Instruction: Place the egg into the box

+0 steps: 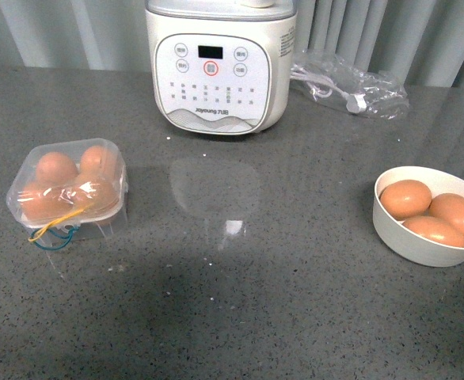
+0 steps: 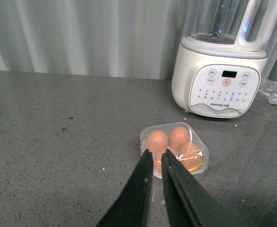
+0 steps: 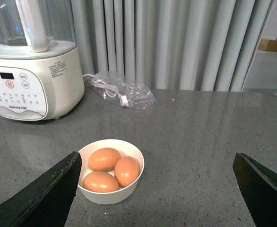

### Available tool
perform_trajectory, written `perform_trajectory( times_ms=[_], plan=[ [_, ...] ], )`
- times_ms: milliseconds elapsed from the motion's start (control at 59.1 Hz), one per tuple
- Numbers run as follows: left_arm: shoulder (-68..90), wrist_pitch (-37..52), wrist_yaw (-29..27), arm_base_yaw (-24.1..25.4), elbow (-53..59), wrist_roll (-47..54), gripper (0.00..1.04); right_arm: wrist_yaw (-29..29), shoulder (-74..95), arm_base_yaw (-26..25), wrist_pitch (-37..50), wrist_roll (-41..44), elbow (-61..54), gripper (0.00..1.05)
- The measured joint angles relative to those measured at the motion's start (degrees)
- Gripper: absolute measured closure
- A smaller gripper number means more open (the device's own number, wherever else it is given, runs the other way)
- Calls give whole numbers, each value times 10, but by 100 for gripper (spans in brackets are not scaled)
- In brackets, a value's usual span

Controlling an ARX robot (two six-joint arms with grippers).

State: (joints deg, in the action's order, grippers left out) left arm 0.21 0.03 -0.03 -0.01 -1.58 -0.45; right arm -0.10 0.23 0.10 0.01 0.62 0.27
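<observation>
The grey speckled worktop (image 1: 295, 301) spreads out in front of me, backed by a pale pleated curtain (image 3: 176, 42). At its far edge, about in the middle, stands the biggest thing on it: a white blender (image 1: 216, 67) with a button panel facing me. Just to the right of that lies a clear plastic bag (image 1: 351, 83) with a white cable inside.

Near my right side sits a round white bowl (image 1: 406, 233) holding three brown eggs (image 1: 434, 218), lying close together and touching. My right gripper (image 3: 157, 189) hangs above and short of that bowl with its jaws spread wide, nothing between them; the bowl shows just beside one of the fingers (image 3: 39, 194) in the right wrist view.

Over on my left side sits the box (image 1: 67, 190), a small clear carton whose lid appears closed over the tray. Four eggs fill it; the egg (image 1: 97, 192) nearest the middle of the worktop rests in its front hollow. A yellow and blue band (image 1: 56, 229) trails from the front of the carton.

My left gripper (image 2: 158, 156) hovers just short of the box, its jaws drawn nearly together with only a thin gap, holding nothing. Only the tip of my right gripper shows in the front view.
</observation>
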Motion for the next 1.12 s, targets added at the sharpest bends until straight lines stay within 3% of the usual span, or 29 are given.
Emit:
perform_trajectory(
  times_ms=[474, 1117],
  plan=[
    [0, 0, 0, 0, 0, 0, 7, 0, 0, 0, 0, 0, 0, 7],
    [0, 0, 0, 0, 0, 2, 7, 0, 0, 0, 0, 0, 0, 7]
  ],
)
